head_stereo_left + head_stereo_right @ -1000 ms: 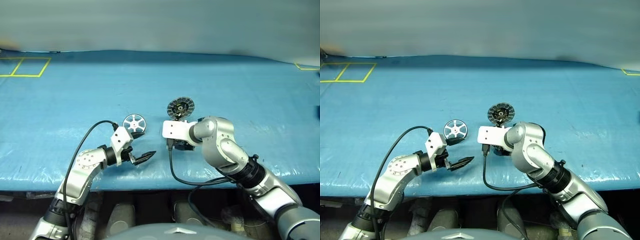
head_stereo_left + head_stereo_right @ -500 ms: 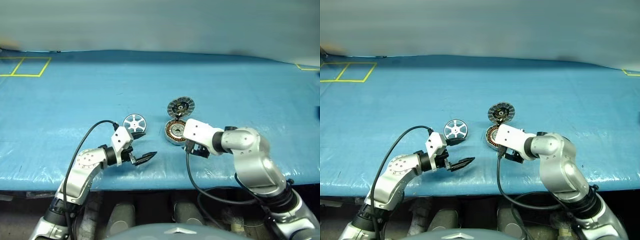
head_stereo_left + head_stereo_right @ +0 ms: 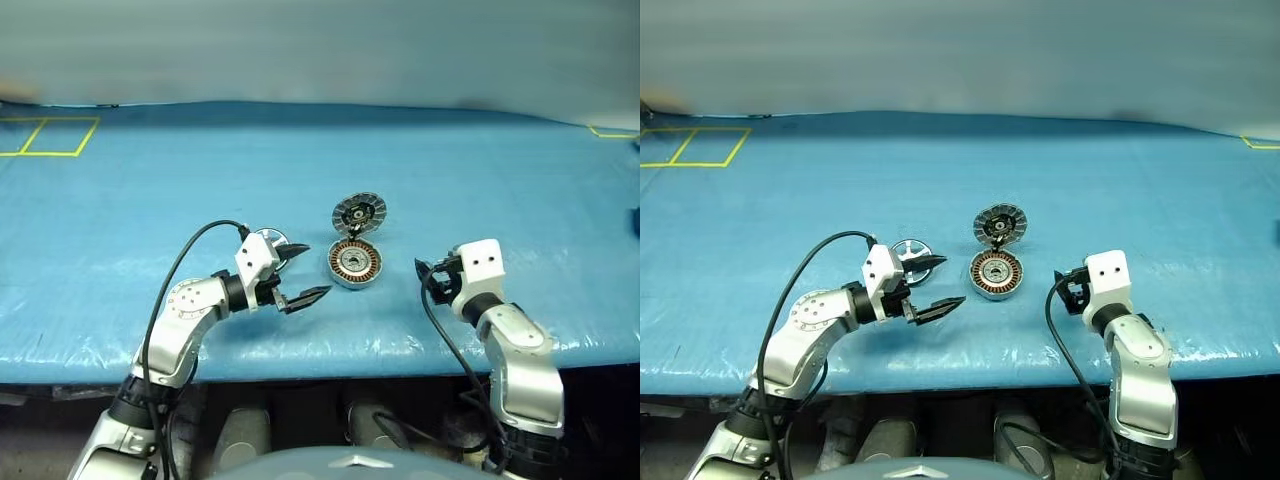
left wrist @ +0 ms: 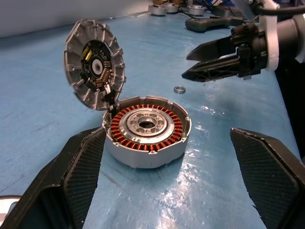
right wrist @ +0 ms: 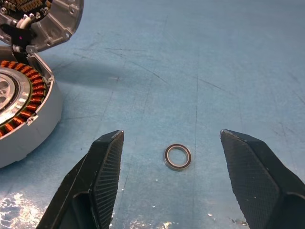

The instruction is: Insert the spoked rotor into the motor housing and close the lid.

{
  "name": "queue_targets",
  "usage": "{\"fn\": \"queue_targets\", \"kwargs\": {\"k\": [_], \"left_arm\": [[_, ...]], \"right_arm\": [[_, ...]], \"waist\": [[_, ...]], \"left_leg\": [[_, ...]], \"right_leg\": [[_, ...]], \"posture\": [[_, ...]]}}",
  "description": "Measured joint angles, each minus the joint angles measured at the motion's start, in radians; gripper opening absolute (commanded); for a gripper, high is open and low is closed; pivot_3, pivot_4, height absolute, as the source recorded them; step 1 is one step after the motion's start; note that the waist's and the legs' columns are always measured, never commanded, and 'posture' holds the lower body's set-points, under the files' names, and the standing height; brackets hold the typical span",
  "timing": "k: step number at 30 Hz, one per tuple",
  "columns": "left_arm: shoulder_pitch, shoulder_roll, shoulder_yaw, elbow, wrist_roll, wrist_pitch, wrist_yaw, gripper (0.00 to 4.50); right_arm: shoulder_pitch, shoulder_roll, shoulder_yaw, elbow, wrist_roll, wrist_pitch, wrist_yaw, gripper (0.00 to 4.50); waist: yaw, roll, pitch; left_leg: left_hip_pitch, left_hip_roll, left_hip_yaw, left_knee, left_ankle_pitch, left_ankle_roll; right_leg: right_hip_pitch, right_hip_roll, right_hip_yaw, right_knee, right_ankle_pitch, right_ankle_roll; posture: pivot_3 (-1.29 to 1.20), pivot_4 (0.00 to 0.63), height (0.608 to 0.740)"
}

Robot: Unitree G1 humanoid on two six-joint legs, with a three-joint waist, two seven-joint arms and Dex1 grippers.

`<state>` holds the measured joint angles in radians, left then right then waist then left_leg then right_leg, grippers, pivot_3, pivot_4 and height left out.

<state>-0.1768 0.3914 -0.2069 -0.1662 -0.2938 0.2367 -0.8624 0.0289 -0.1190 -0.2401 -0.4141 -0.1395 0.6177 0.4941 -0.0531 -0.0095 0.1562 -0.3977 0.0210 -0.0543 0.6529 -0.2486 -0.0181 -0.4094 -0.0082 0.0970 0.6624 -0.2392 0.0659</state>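
The motor housing (image 3: 355, 263) sits mid-table, its copper windings showing, and its lid (image 3: 360, 213) stands open on the hinge at the far side. Left of the housing lies the spoked rotor (image 3: 263, 238), flat and partly hidden behind my left gripper (image 3: 305, 272). That gripper is open and empty, and it points right toward the housing (image 4: 145, 131). My right gripper (image 3: 428, 272) hangs to the right of the housing, apart from it, also open and empty.
A small dark metal ring (image 5: 177, 157) lies on the blue table cover (image 3: 480, 180) between the housing and my right gripper. Yellow tape squares (image 3: 50, 135) mark the far left corner. The table's front edge runs just under both arms.
My right arm has swung off the housing to the right and rolled its wrist, uncovering the windings. My left gripper has moved slightly up and right, toward the housing.
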Motion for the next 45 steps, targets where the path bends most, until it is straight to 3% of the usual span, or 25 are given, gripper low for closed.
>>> {"fn": "queue_targets", "kwargs": {"k": [11, 23, 26, 32, 33, 45], "left_arm": [[-0.051, -0.045, -0.063, 0.049, 0.021, -0.028, -0.032, 4.50], [-0.025, -0.031, -0.070, 0.049, 0.039, -0.048, -0.030, 4.50], [-0.025, -0.031, -0.070, 0.049, 0.041, -0.049, -0.029, 4.50], [-0.025, -0.031, -0.070, 0.049, 0.047, -0.048, -0.026, 4.50], [-0.025, -0.031, -0.070, 0.049, 0.047, -0.048, -0.026, 4.50], [0.002, -0.007, -0.034, 0.042, -0.003, -0.039, -0.053, 4.50]], "right_arm": [[-0.041, -0.046, 0.046, 0.204, 0.052, -0.094, -0.112, 3.39], [-0.025, -0.072, 0.058, 0.241, 0.133, -0.130, -0.152, 3.39], [-0.025, -0.077, 0.066, 0.248, 0.148, -0.134, -0.155, 2.79], [-0.021, -0.080, 0.084, 0.250, 0.166, -0.136, -0.167, 0.79], [-0.019, -0.083, 0.085, 0.250, 0.169, -0.136, -0.169, 0.66], [0.007, -0.082, 0.145, 0.134, 0.193, -0.128, -0.212, 0.66]], "waist": [[0.000, 0.000, 0.000], [0.001, 0.000, 0.000], [0.000, 0.000, 0.000], [0.004, 0.000, 0.000], [0.006, 0.000, 0.000], [0.007, 0.002, 0.001]], "left_leg": [[0.000, 0.000, 0.000, -0.001, 0.000, 0.000], [0.001, 0.000, 0.000, -0.001, 0.000, 0.000], [0.002, 0.000, 0.000, -0.001, 0.000, 0.000], [0.002, 0.000, 0.000, 0.000, 0.000, 0.000], [0.002, 0.000, 0.000, 0.000, 0.000, 0.000], [0.001, 0.000, 0.000, -0.001, 0.000, 0.000]], "right_leg": [[0.000, 0.000, 0.001, -0.001, 0.000, 0.000], [0.002, 0.000, 0.001, -0.001, -0.001, 0.002], [0.002, 0.001, 0.001, -0.001, -0.001, 0.002], [0.003, 0.000, 0.001, -0.001, -0.001, 0.003], [0.003, 0.000, 0.001, -0.001, -0.001, 0.003], [0.000, 0.001, 0.002, 0.000, -0.002, 0.003]], "posture": [[0.00, 0.150, 0.740], [0.00, 0.150, 0.740], [0.00, 0.150, 0.740], [0.00, 0.150, 0.740], [0.00, 0.150, 0.740], [0.00, 0.150, 0.740]]}}
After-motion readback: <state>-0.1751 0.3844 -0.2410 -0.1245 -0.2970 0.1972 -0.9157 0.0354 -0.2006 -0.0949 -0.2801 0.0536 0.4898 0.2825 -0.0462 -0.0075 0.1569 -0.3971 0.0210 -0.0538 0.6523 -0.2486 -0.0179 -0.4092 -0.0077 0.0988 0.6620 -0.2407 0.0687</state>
